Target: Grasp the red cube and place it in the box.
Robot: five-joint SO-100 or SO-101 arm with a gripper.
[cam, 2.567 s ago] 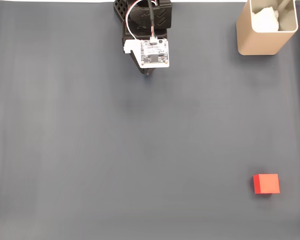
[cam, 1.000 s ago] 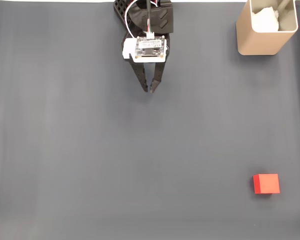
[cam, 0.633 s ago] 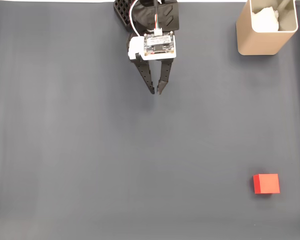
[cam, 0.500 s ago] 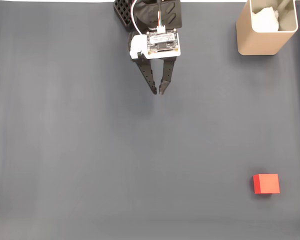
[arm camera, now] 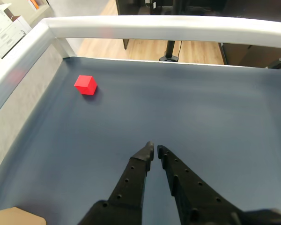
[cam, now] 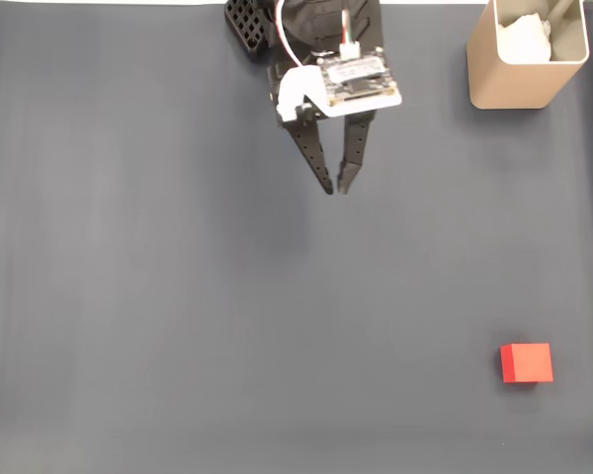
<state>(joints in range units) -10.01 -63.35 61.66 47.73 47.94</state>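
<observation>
The red cube (cam: 527, 362) sits alone near the desk's (cam: 178, 296) bottom-right corner in the fixed view, its faces free on every side, probably so the fingers can straddle it. The box (cam: 524, 59) stands upright in the top-right corner, mouth up to take a drop, with a white wad (cam: 526, 38) inside. The hand (cam: 335, 188) hangs near the top edge, well apart from both, fingers nearly pressed together, holding nothing.

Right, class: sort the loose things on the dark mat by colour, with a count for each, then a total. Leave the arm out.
Red: 1, the red cube
Beige: 1, the box
White: 1, the paper wad inside the box
Total: 3
</observation>
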